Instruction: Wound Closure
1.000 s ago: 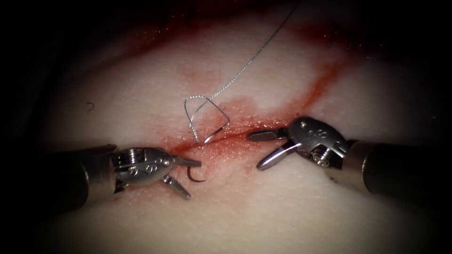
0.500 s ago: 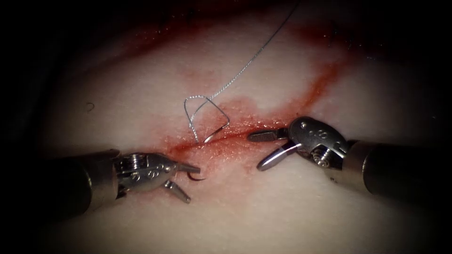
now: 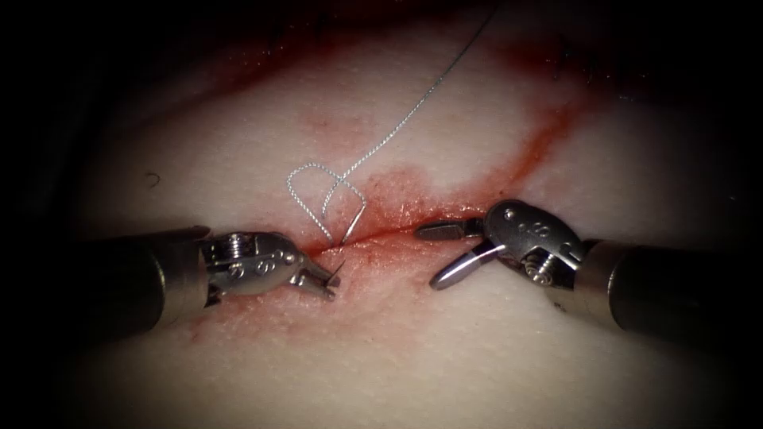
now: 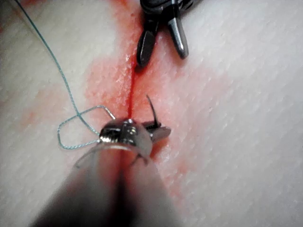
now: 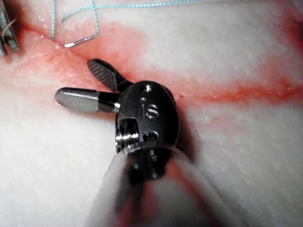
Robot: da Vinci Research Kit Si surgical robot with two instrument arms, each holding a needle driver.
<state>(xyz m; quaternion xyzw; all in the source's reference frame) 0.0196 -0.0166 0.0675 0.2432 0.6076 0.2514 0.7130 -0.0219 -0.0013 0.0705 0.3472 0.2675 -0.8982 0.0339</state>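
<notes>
The tissue [image 3: 413, 349] has a red cut [image 3: 397, 226] running across it. My left tool [image 3: 327, 283] lies at the cut's left end, jaws shut on the curved needle near its point [image 3: 339, 271]; the left wrist view shows the point [image 4: 152, 111] sticking out past the jaws [image 4: 158, 133]. The needle's middle is buried in the tissue under the cut, and its tail end [image 3: 350, 230] shows on the far edge. Grey thread [image 3: 310, 179] loops from the tail and runs up to the right. My right tool [image 3: 430, 255] rests over the cut further right, jaws open, holding nothing.
Red fluid [image 3: 548, 139] stains the tissue along the cut and in a streak toward the upper right. The right wrist view shows the open right jaws [image 5: 75, 79], the needle's tail [image 5: 78, 42] and the thread [image 5: 94, 14] beyond them.
My left jaws were open around the needle's emerging point and have shut on it, lifting toward the cut. The thread loop shifted left. My right tool barely moved, jaws about as wide open as before.
</notes>
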